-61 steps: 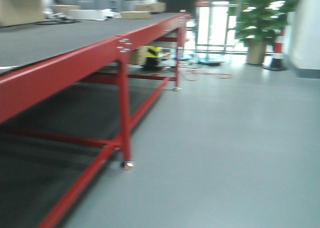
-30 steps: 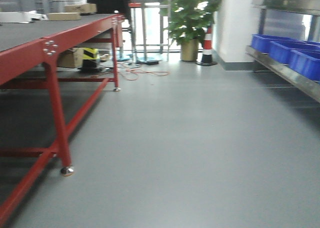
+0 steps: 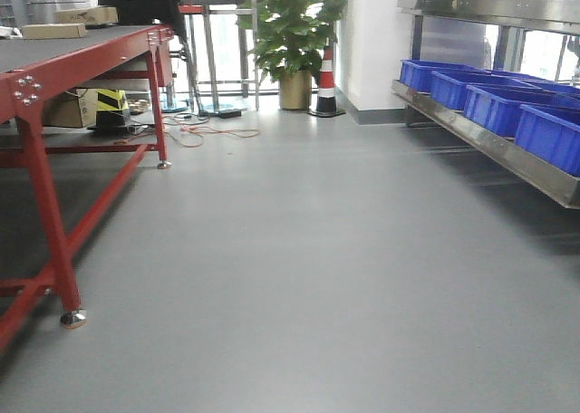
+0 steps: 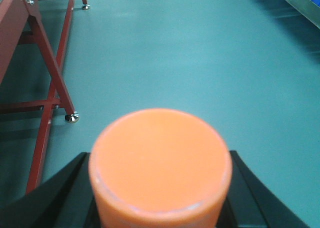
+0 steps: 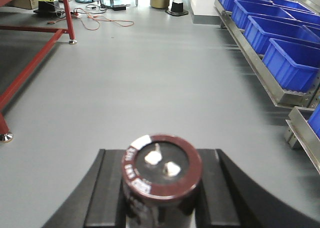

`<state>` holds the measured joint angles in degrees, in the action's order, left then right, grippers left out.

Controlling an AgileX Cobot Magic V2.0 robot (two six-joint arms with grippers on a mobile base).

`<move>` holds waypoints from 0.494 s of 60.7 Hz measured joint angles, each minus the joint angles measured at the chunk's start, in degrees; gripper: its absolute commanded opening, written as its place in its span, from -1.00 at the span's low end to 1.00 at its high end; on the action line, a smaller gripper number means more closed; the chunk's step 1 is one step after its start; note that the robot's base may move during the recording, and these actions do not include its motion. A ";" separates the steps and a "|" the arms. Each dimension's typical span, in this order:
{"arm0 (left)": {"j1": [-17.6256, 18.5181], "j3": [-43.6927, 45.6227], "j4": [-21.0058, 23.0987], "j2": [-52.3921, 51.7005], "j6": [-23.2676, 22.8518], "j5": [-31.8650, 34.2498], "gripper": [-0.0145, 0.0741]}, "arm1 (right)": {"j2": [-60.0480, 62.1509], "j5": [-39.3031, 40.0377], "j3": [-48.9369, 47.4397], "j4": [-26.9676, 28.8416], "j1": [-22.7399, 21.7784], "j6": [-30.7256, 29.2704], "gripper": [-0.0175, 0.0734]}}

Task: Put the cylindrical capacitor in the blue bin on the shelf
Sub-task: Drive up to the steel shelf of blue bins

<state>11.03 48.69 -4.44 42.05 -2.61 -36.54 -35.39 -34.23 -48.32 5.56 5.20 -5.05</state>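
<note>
- the right claw (image 5: pixel 161 208) is clamped on the capacitor (image 5: pixel 161 164), with a black finger (image 5: pixel 106 195) against each side. the capacitor stands upright, dark, with two silvery terminals and a white strip on its top.
- the left claw (image 4: pixel 160 198) is clamped on an orange cylinder (image 4: pixel 160 163), its flat end towards the camera and black fingers at both sides.
- both loads hang over the bare grey floor (image 3: pixel 317 250).
- the red table (image 3: pixel 41 73) runs along the floor's left edge, its nearest foot (image 3: pixel 72 319) on the floor.
- the steel shelf (image 3: pixel 494 150) runs along the floor's right edge, well apart from the capacitor. blue bins (image 3: pixel 494 105) sit in a row on its lower tier, just behind the front rail.
- orange cables (image 3: pixel 204 132) lie on the floor past the table's far leg.
- at the far edge a potted plant (image 3: pixel 290 33) stands just beside a striped cone (image 3: pixel 326 82), near the white wall.
</note>
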 measured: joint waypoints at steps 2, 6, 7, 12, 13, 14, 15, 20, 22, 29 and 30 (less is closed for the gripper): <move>0.00 0.00 0.00 0.00 0.00 0.00 -0.92 | 0.00 0.00 0.00 0.00 0.00 0.00 -0.93; 0.00 0.00 0.00 0.00 0.00 0.00 -0.92 | 0.00 0.00 0.00 0.00 0.00 0.00 -0.93; 0.00 0.00 0.00 0.00 0.00 0.00 -0.92 | 0.00 0.00 0.00 0.00 0.00 0.00 -0.93; 0.00 0.00 0.00 0.00 0.00 0.00 -0.92 | 0.00 0.00 0.00 0.00 0.00 0.00 -0.93; 0.00 0.00 0.00 0.00 0.00 0.00 -0.92 | 0.00 0.00 0.00 0.00 0.00 0.00 -0.93; 0.00 0.00 0.00 0.00 0.00 0.00 -0.92 | 0.00 0.00 0.00 0.00 0.00 0.00 -0.93; 0.00 0.00 0.00 0.00 0.00 0.00 -0.92 | 0.00 0.00 0.00 0.00 0.00 0.00 -0.93; 0.00 0.00 0.00 0.00 0.00 0.00 -0.92 | 0.00 0.00 0.00 0.00 0.00 0.00 -0.93; 0.00 0.00 0.00 0.00 0.00 0.00 -0.92 | 0.00 0.00 0.00 0.00 0.00 0.00 -0.93; 0.00 0.00 0.00 0.00 0.00 0.00 -0.92 | 0.00 0.00 0.00 0.00 0.00 0.00 -0.93; 0.00 0.00 0.00 0.00 0.00 0.00 -0.92 | 0.00 0.00 0.00 0.00 0.00 0.00 -0.93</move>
<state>11.03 48.69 -4.44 42.05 -2.61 -36.54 -35.39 -34.23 -48.32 5.56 5.20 -5.05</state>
